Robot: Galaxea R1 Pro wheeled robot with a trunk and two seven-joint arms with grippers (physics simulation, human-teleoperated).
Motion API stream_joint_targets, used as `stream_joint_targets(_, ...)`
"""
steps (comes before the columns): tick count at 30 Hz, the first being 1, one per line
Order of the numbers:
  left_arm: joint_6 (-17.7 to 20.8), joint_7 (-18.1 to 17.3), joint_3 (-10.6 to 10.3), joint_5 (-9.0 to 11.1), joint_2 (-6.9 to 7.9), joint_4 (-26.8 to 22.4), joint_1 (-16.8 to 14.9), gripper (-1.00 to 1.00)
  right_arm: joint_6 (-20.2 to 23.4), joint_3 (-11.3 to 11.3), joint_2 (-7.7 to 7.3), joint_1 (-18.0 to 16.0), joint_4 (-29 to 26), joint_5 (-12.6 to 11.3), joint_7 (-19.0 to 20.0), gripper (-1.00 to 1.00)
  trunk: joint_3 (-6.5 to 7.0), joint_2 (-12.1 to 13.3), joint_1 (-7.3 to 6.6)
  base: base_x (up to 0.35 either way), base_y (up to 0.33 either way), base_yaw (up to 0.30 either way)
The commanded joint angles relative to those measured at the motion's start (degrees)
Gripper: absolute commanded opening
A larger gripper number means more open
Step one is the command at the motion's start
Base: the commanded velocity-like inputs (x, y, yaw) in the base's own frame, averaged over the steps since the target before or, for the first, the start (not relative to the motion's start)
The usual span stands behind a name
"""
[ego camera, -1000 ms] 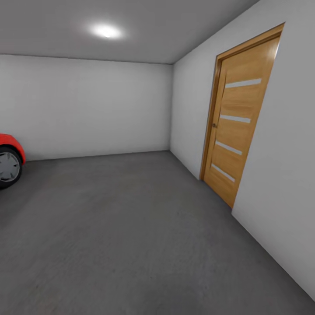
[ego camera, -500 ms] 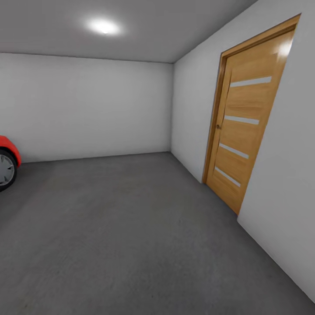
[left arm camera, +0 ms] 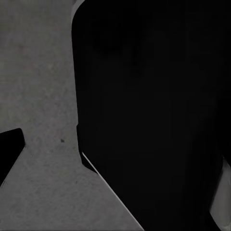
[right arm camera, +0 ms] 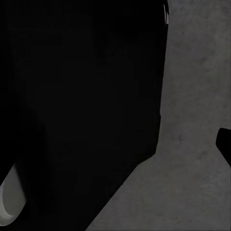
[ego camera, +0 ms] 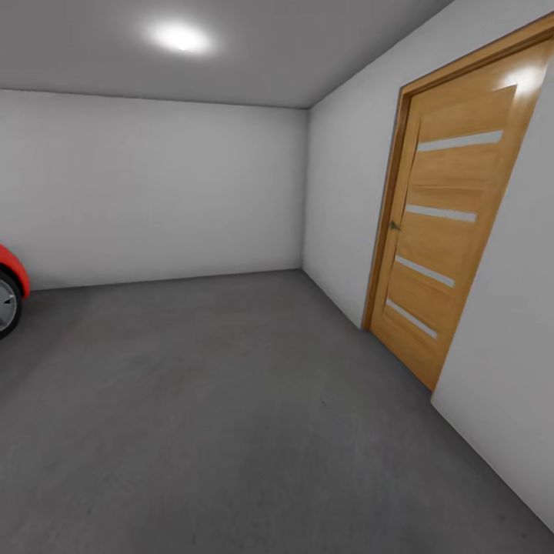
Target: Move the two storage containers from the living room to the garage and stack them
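Ahead, the head view looks into the garage [ego camera: 165, 181]: plain grey-white walls, a ceiling light [ego camera: 181, 36] glowing above, and the floor [ego camera: 231, 400] spreading out as dark grey speckled concrete. On the right wall stands a wooden door [ego camera: 450, 223] in a wood frame, shut, with 4 pale horizontal strips across its planks and a small handle on its left edge. At the far left edge, part of a red car [ego camera: 9, 288] shows, 1 wheel resting on the concrete.

Both wrist views look down at that same grey concrete, each mostly covered by a large black shape close to the lens. Whether either claw is open, closed or holding anything cannot be told from these dark shapes.
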Motion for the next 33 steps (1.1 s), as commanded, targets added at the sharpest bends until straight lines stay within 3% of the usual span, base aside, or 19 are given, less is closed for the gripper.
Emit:
stream_joint_targets(1, -0.02, 0.01, -0.01, -0.04, -0.01, -0.01, -0.02, 1.0, 0.01, 0.03, 0.0, 0.0, -0.01, 0.05, 0.03, 1.0, -0.05, -0.02, 0.04, 0.332, 0.091, 0.0)
stream_joint_targets(33, -0.02, 0.01, -0.09, -0.13, -0.01, -0.01, -0.02, 1.0, -0.04, -0.1, 0.0, 0.0, -0.04, -0.25, 0.04, 1.0, -0.05, -0.02, 0.04, 0.333, 0.091, 0.0)
